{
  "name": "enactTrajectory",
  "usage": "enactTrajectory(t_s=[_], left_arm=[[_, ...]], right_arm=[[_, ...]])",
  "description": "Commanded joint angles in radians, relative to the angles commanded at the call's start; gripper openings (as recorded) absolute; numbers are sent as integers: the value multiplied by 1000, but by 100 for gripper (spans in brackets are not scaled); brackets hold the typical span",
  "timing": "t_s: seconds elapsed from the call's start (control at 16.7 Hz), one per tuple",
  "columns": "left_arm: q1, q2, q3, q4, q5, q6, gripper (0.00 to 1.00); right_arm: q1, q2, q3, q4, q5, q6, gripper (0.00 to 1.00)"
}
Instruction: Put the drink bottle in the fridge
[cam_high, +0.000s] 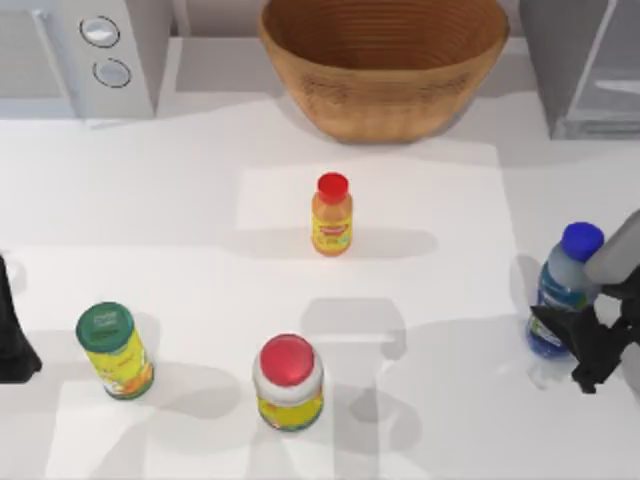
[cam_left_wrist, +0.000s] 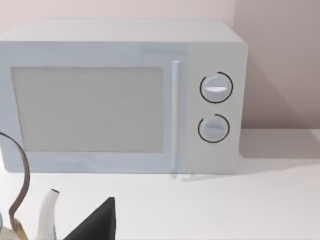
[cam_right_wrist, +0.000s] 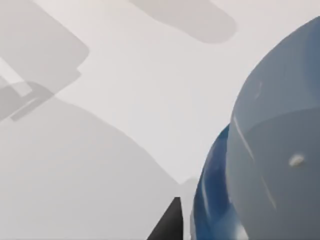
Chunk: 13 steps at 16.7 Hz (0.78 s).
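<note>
In the right wrist view the drink bottle (cam_right_wrist: 265, 165) is very close to the lens, its pale body and blue label beside one dark fingertip (cam_right_wrist: 167, 225) of the right tool. From above, the right tool (cam_high: 572, 345) is at the right edge of the tabletop (cam_high: 200, 200), its dark fingers reaching to the lower part of the drink bottle (cam_high: 562, 290); I cannot tell if they already press on it or are only beside it. The bottle stands upright on the tabletop with its blue cap on top, near the right edge. The fridge (cam_high: 585, 65) is in the far right corner, well apart from the bottle, and its lighter inner compartment is visible. Between the fridge and the microwave (cam_high: 80, 55) at the far left stands a big woven basket (cam_high: 385, 60). In the middle of the tabletop is a small orange bottle (cam_high: 332, 215) with a red cap. Nearer the front stands a red-lidded jar (cam_high: 288, 382) with a yellow label, and to its left a green-lidded can (cam_high: 115, 350), slightly tilted. The left tool (cam_high: 12, 335) is parked at the left edge; I cannot tell its opening. The left wrist view looks at the microwave (cam_left_wrist: 120, 97) with two round dials, and a dark finger (cam_left_wrist: 97, 222) of the tool is in the near corner.
</note>
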Motion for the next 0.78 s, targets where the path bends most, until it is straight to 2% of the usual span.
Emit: enactTrajectory(t_s=[0.6, 0.78], left_arm=[[0, 0, 0, 0, 0, 0, 100], [0, 0, 0, 0, 0, 0, 100]], right_arm=[[-4, 0, 2, -3, -1, -1, 1], [-65, 2, 31, -73, -44, -55, 1]])
